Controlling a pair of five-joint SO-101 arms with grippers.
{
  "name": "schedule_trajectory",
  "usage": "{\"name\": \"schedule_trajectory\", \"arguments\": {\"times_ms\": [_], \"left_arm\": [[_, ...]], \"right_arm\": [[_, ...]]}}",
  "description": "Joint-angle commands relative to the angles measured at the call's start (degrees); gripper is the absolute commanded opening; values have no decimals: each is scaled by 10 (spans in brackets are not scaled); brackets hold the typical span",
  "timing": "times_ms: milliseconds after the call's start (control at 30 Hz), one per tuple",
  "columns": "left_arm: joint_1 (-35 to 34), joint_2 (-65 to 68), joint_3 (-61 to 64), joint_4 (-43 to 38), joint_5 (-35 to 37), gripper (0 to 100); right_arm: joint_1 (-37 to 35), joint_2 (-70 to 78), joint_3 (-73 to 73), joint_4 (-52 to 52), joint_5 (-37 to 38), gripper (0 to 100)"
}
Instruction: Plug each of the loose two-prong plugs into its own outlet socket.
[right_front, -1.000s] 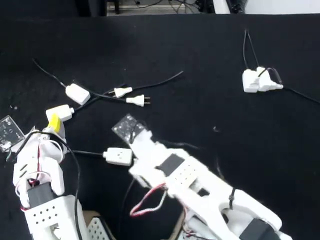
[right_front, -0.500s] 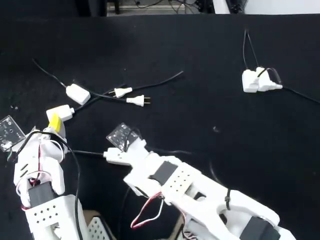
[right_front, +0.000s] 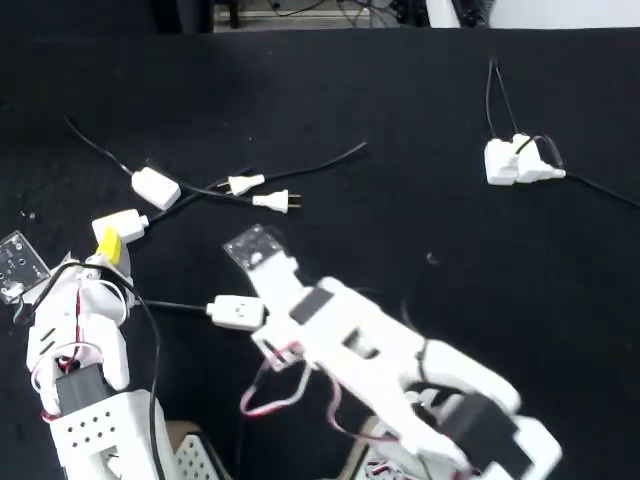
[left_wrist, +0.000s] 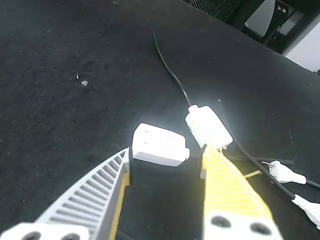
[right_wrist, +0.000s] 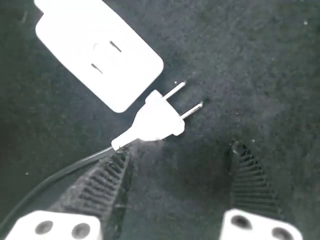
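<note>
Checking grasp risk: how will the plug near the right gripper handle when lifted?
The plug looks small and light, so it probably lifts easily. Its thin cord looks limp and may drag or twist it. Its smooth plastic could slip in the right gripper.

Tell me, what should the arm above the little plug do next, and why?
Probably ease the right gripper forward until its open fingers straddle the plug, then close on the plug's body. The plug lies loose beside the socket with its prongs outside the slots. It sits just ahead of the fingers, nearer one of them, so nothing is gripped yet.
</note>
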Motion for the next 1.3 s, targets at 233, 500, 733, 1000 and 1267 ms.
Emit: {"name": "schedule_trajectory", "arguments": {"times_ms": [233,500,733,1000,1267], "left_arm": [[-6,-6,-34,-6,4,234],[-5,-6,-32,-6,4,234],[-5,-6,-32,-5,4,234],[-5,-6,-32,-3,4,234],[-4,-6,-33,-3,4,234]], "right_arm": [[-5,51,-152,132,-55,276],[-90,51,-151,116,-171,276],[-91,113,-112,11,-198,276],[-66,175,-165,92,-171,249],[51,65,-127,81,-7,7]]}}
